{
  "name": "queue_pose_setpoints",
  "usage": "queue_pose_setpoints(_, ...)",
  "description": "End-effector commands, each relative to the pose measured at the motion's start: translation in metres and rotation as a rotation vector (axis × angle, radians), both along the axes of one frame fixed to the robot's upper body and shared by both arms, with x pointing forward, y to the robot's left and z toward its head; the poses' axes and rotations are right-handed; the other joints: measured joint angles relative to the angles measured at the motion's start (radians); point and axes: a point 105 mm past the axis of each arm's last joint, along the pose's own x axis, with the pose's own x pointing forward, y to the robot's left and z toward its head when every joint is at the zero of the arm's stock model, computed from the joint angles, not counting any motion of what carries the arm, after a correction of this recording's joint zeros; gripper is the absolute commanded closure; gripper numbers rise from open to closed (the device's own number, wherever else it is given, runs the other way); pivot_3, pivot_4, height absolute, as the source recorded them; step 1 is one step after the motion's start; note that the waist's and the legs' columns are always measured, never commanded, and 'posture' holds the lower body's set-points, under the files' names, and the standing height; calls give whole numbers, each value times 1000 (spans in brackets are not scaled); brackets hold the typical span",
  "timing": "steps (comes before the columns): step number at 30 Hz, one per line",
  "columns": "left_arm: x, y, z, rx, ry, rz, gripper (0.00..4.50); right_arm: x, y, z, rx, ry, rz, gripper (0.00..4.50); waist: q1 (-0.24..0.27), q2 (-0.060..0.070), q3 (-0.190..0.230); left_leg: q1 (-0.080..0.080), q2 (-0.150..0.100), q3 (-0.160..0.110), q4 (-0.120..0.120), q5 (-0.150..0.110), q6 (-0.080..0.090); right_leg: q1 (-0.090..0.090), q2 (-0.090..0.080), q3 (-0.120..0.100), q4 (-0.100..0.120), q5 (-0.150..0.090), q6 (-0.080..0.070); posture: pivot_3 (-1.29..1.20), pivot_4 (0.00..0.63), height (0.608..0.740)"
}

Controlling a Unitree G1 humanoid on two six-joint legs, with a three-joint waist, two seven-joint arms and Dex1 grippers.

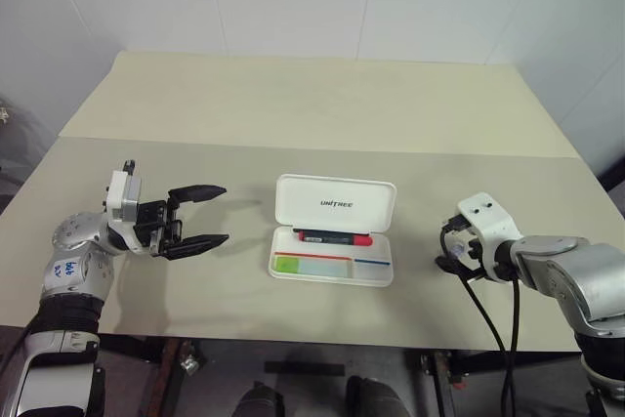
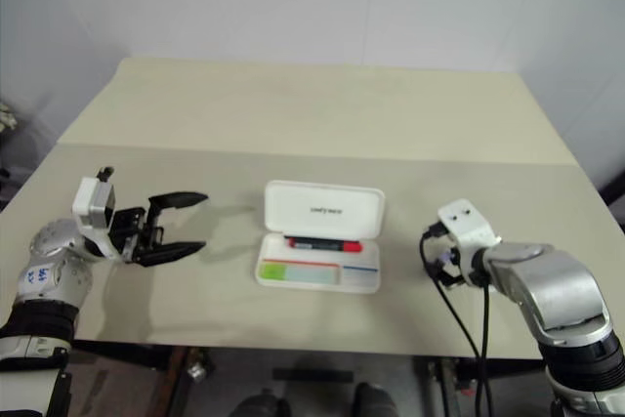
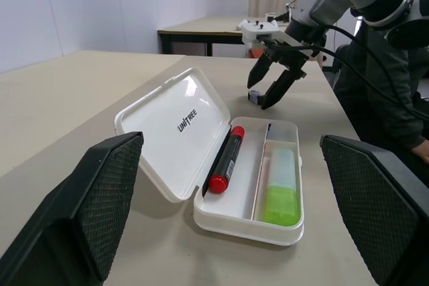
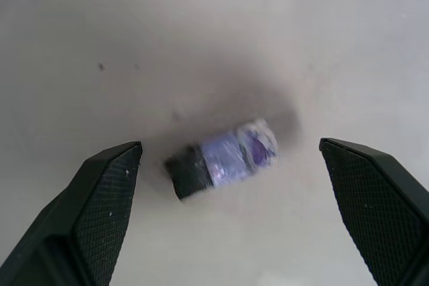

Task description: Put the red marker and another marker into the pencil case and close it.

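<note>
The white pencil case [image 1: 335,201] lies open at the middle of the table, its lid raised toward the far side. The red marker [image 1: 334,237] lies in the long rear compartment. The light-green marker [image 3: 280,194] rests in the front compartment. My left gripper [image 1: 224,214] hovers open to the left of the case, pointing at it with nothing between its fingers. To the right of the case, my right gripper [image 3: 260,96] points down, open, straddling a short purple-and-black stub [image 4: 221,159] on the table without touching it.
The beige table [image 1: 312,104] stretches far beyond the case, with a seam across it. Black cables [image 1: 488,310] hang from my right wrist over the front edge. In the left wrist view a second table [image 3: 201,31] and a seated person [image 3: 395,98] are in the background.
</note>
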Motion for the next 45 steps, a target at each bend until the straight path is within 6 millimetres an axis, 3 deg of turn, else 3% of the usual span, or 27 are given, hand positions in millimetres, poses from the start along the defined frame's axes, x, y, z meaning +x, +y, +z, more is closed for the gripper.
queue_pose_setpoints(1, -10, -2, 4, 11, -49, -106, 0, 20, 35, 27, 40, -254, 205, 12, -7, 0, 0, 0, 0, 0, 0, 0, 0, 0, 0, 0, 0, 1, 0, 0, 150, 740)
queue_pose_setpoints(5, -10, -3, 5, 7, -55, -105, 0, 24, 53, 35, 109, -310, 313, 12, -10, 0, 0, 1, 1, 0, 0, 1, -1, -1, 2, 1, 1, 1, 1, 0, 150, 740)
queue_pose_setpoints(9, -11, -3, 5, 4, -61, -103, 0, 30, 59, 41, 106, -342, 407, 12, -7, 0, 0, 0, 1, 1, 0, 1, -1, -1, 1, 1, 1, 1, 1, 0, 150, 740)
queue_pose_setpoints(18, -16, -1, 4, -1, -71, -88, 0, 53, 35, 58, -64, -375, 601, 12, -7, 1, 0, 0, 0, 2, 0, 1, -1, -1, 1, 1, 0, 1, 1, 0, 150, 740)
queue_pose_setpoints(27, -21, 2, 2, -5, -71, -67, 0, 31, 22, 59, -194, -259, 896, 12, -6, 2, 1, 0, 1, 2, 0, 1, -1, -1, 1, 1, 0, 1, 1, 0, 150, 740)
queue_pose_setpoints(33, -21, 2, 3, -9, -75, -60, 0, 27, 16, 78, -310, -221, 1058, 12, -9, 2, 1, 1, 1, 2, 1, 1, -1, -1, 1, 1, 1, 2, 1, 0, 150, 740)
queue_pose_setpoints(37, -21, 1, 3, -11, -80, -51, 0, 23, 5, 67, -462, -109, 1175, 12, -8, 2, 1, 1, 2, 3, 1, 1, -2, -1, 1, 0, 0, 1, 1, 0, 150, 740)
queue_pose_setpoints(45, -24, 2, 1, -16, -82, -40, 0, 38, -4, 47, -630, -7, 1279, 12, -10, 3, 2, 1, 1, 3, 1, 2, -2, -1, 1, 1, 1, 2, 1, 0, 150, 740)
